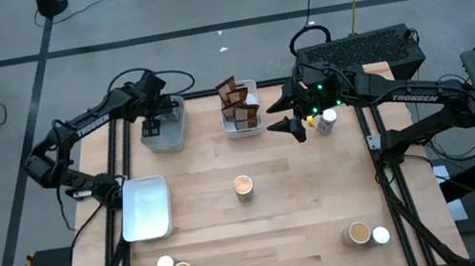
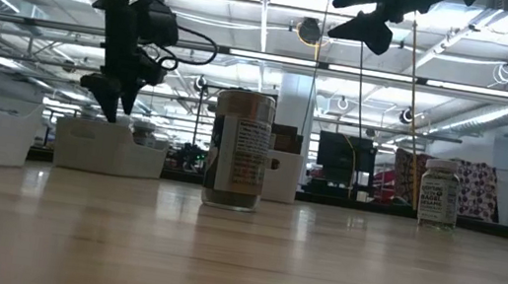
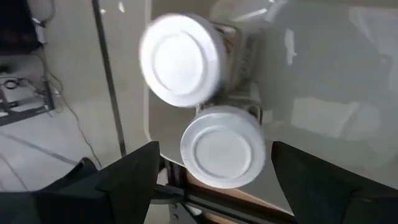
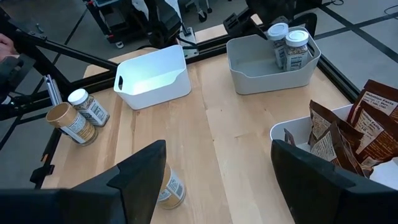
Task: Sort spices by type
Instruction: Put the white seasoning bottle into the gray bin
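1. Left pincer (image 1: 152,126) is seen spread open over the grey bin (image 1: 178,135), two white-lidded jars (image 3: 222,146) sitting inside; should probably be lifted straight up.
2. Packets (image 1: 235,101) are kept in the middle bin.
3. Right pincer (image 1: 286,125), open and empty, is hung near a loose white-lidded jar (image 1: 329,119).

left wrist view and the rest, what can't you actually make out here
- Left wrist view: the upper white-topped jar is motion-blurred; its label is unreadable.
- High view: the left gripper covers what lies in the grey bin.
- Low view: the tan-topped jar blocks the packet tray behind it.
- Right wrist view: the brown packets are cut off by the picture's edge.
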Robot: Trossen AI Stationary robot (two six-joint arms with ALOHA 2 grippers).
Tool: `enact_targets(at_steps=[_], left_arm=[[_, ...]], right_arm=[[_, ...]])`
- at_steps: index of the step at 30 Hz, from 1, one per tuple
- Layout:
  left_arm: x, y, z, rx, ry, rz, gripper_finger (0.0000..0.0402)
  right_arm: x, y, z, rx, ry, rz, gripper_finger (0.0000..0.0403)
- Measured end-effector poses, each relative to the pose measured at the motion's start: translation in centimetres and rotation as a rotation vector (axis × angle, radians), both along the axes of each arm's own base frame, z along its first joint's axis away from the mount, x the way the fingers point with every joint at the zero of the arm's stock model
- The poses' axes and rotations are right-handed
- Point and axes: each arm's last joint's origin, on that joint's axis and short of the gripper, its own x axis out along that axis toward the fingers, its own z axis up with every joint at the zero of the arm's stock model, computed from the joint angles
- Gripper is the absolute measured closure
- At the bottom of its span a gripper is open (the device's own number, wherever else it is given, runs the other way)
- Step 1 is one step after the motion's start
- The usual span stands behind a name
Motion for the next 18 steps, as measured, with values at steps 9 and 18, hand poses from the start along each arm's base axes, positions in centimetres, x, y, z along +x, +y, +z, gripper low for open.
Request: enact_targets(at_steps=[9,18], left_arm=[[0.2,0.4,0.3,0.067,-0.023,0.038,0.0089],[0.7,0.2,2.6,0.116,-0.059,0.088,0.0089]], right_arm=[[0.0,0.0,0.0,0.004,0.000,-0.002,0.0131],[0.0,0.0,-0.1,0.009,0.007,-0.003,0.0131]])
